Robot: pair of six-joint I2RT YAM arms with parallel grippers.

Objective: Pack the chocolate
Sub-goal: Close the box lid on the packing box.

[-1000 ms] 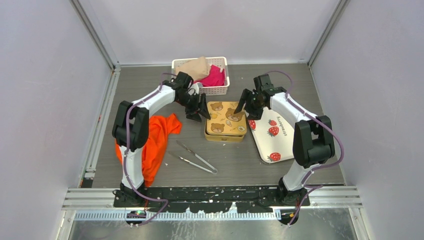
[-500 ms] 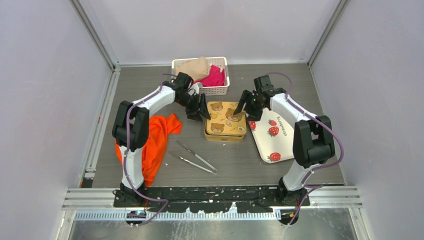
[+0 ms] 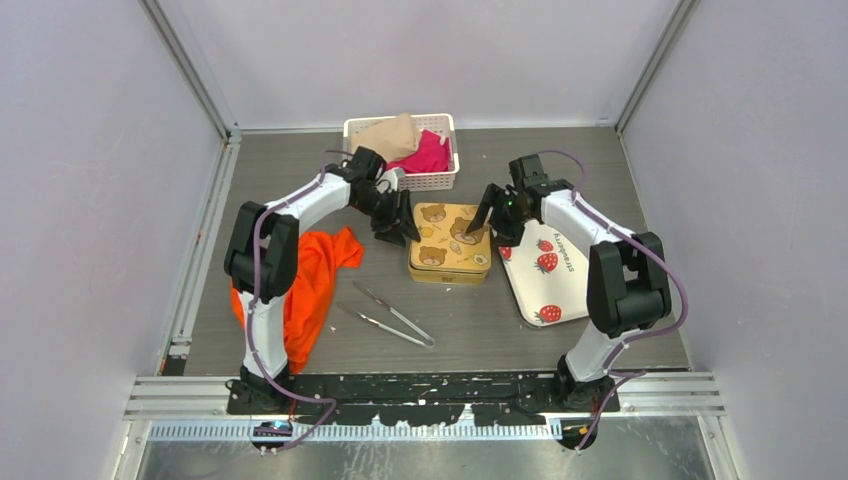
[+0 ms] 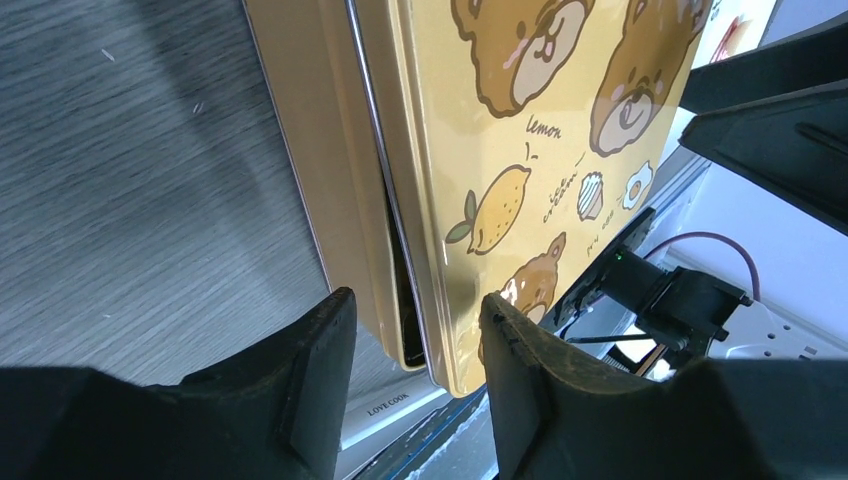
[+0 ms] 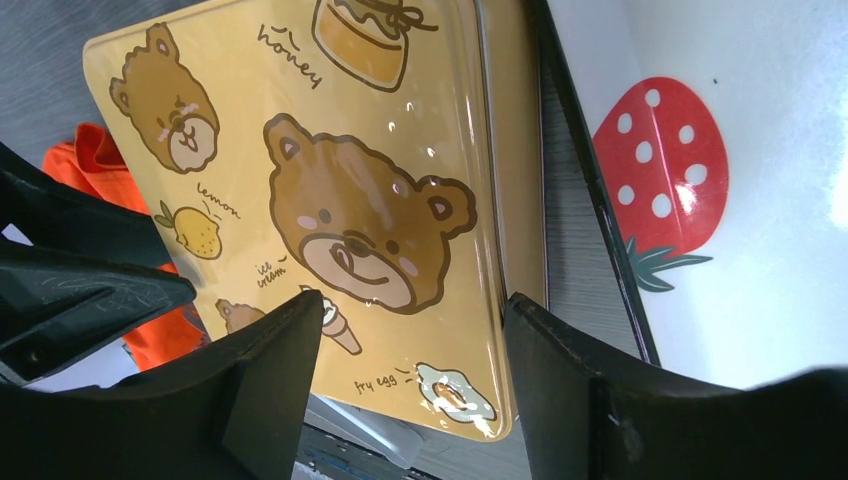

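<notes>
No chocolate shows; if packed, it lies hidden under the bear-print lid, which sits skewed on the gold tin. The left pincer stands apart, straddling the lid's rim. The right pincer gapes wide over the opposite edge, with the strawberry tray just beyond its outer finger. Likely best: square the lid between both, then press down evenly.

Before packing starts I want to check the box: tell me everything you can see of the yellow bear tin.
The tin is square, glossy golden metal, flat on the grey table. Its lid shows bears, a lemon, honey pot, fried egg and captions. It is on, yet a dark gap parts it from the base along the left side. The left end effector and right end effector straddle opposite edges, both open. A strawberry tray lies beside it.
</notes>
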